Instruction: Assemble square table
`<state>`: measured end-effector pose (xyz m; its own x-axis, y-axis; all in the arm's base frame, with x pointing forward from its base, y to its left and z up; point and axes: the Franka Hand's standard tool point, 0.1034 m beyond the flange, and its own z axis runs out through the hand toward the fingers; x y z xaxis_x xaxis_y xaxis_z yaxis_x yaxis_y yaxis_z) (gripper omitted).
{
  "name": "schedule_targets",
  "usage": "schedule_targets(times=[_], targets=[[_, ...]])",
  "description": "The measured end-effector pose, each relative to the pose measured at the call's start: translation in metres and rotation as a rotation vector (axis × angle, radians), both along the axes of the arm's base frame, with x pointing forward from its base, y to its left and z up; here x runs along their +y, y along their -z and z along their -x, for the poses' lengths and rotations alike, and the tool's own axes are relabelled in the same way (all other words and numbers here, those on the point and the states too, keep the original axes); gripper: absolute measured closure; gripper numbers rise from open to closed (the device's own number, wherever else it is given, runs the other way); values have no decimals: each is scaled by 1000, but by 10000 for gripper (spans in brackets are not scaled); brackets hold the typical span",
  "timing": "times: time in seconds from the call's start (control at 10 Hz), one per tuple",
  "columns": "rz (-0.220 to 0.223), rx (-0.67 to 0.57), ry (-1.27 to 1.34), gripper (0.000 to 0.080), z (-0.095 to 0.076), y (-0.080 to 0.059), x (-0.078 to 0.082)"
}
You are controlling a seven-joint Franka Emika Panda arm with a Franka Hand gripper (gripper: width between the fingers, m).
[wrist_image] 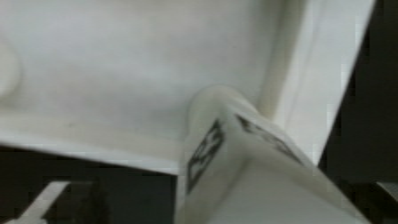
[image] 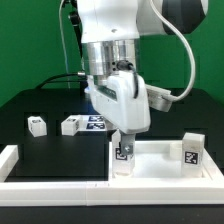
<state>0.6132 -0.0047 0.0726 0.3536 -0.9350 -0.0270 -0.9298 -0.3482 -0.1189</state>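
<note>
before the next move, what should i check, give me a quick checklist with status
1. held leg clamped in the hand: ok
2. held leg at a corner of the square panel: ok
3. held leg seated in a socket: cannot tell
4. second leg standing on the panel, apart from the hand: ok
5. outer loose leg and inner loose leg on the black table, out of the way: ok

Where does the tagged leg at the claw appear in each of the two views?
Exterior view: the leg stands upright directly below the claw, near the edge of the square panel on the exterior view's left.
Wrist view: the leg is large in the foreground, its tags showing.
Shared landmark: the white square panel, right beside the leg in both views.
</note>
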Motion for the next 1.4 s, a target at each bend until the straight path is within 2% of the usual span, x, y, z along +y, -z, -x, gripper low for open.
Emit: schedule_targets(times=[0.4, 0.6, 0.9, 1.1, 1.4], targets=[[40, -14, -243, 151, -1, 0, -3], [118, -18, -605, 151, -10, -6, 7], [117, -15, -581, 177, -9, -5, 4], [108, -13, -503, 512, -9, -5, 4], [88, -4, -300, 510, -9, -4, 3]])
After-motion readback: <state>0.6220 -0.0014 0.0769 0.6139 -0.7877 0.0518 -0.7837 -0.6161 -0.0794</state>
